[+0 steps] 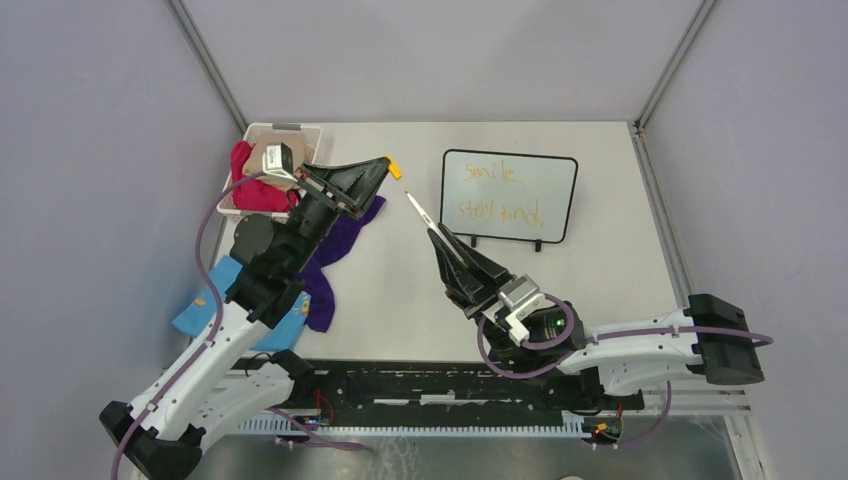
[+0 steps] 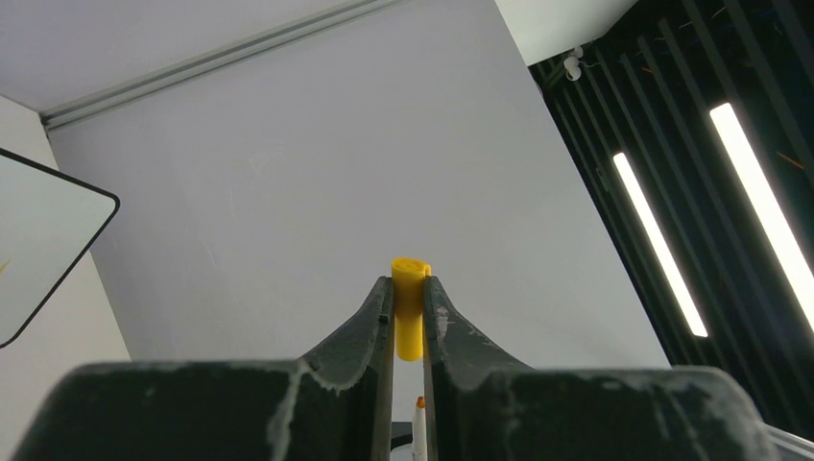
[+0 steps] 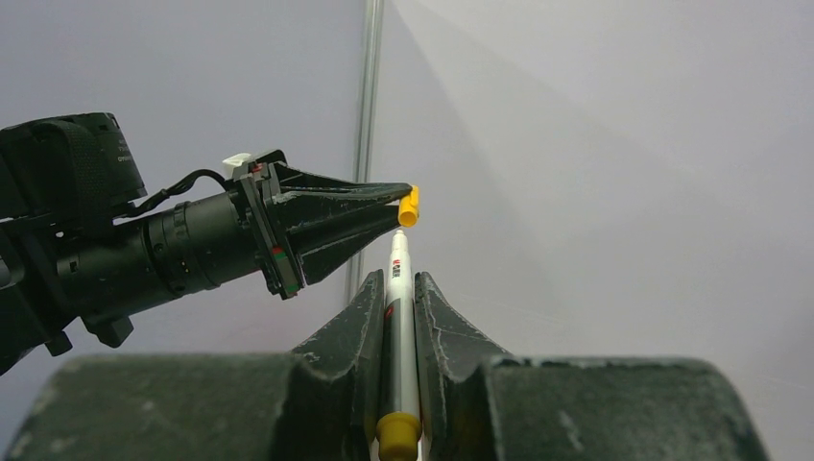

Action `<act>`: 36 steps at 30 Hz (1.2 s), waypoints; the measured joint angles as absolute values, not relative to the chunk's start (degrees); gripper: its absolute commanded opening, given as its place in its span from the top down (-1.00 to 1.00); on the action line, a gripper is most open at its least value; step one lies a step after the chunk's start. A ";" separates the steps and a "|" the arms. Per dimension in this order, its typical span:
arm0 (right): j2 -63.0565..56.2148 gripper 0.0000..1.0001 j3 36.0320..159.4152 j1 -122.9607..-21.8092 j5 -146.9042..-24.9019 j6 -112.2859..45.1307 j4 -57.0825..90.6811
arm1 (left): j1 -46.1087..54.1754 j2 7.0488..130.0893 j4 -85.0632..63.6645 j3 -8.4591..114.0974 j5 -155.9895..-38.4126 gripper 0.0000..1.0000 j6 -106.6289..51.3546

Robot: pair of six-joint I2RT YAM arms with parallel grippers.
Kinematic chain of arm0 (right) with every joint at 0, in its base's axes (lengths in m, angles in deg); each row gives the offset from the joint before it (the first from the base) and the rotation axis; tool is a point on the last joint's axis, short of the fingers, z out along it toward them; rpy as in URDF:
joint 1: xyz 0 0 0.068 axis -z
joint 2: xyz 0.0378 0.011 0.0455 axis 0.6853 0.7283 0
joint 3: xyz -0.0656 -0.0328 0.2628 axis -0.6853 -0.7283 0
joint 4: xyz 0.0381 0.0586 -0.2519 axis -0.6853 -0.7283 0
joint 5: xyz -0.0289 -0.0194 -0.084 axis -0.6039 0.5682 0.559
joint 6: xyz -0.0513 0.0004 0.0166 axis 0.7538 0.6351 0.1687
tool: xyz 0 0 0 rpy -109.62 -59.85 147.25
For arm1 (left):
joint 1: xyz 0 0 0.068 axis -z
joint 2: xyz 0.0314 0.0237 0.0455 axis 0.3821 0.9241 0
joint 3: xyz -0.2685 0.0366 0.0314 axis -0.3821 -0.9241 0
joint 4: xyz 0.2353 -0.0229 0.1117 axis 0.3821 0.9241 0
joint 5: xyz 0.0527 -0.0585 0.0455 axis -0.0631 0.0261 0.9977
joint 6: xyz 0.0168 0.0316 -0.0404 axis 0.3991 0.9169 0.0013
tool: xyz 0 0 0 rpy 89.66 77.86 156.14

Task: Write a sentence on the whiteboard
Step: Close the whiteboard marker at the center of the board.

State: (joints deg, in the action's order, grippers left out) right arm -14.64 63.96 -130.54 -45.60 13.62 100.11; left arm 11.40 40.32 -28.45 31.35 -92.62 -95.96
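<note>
The whiteboard (image 1: 509, 196) stands upright at the back right of the table; its corner also shows in the left wrist view (image 2: 38, 245). On it is the orange sentence (image 1: 497, 192), "smile" above "stay kind". My left gripper (image 1: 388, 163) is shut on the yellow marker cap (image 1: 396, 166), which also shows in the left wrist view (image 2: 410, 307) and the right wrist view (image 3: 409, 206). My right gripper (image 1: 440, 234) is shut on the white marker (image 1: 419, 209), seen along its length in the right wrist view (image 3: 399, 317). The marker's tip points at the cap, a small gap below it.
A white bin (image 1: 262, 165) holding a red cloth (image 1: 258, 190) sits at the back left. A purple cloth (image 1: 335, 250) and a blue cloth (image 1: 205, 305) lie under the left arm. Grey walls enclose the table.
</note>
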 measured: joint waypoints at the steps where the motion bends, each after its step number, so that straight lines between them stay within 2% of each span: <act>1: -14.46 1.00 64.13 -130.54 -45.60 13.62 100.11 | 11.55 40.38 -28.47 31.35 -92.69 0.96 -95.96; 36: -12.52 1.00 65.16 -130.54 -43.43 14.69 102.28 | 13.30 40.63 -28.89 31.33 -94.92 0.96 -95.91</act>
State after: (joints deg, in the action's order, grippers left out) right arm -12.52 65.16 -130.54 -43.43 14.69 102.28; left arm 13.30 40.63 -28.89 31.33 -94.92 -95.91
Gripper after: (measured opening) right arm 0.180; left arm 0.193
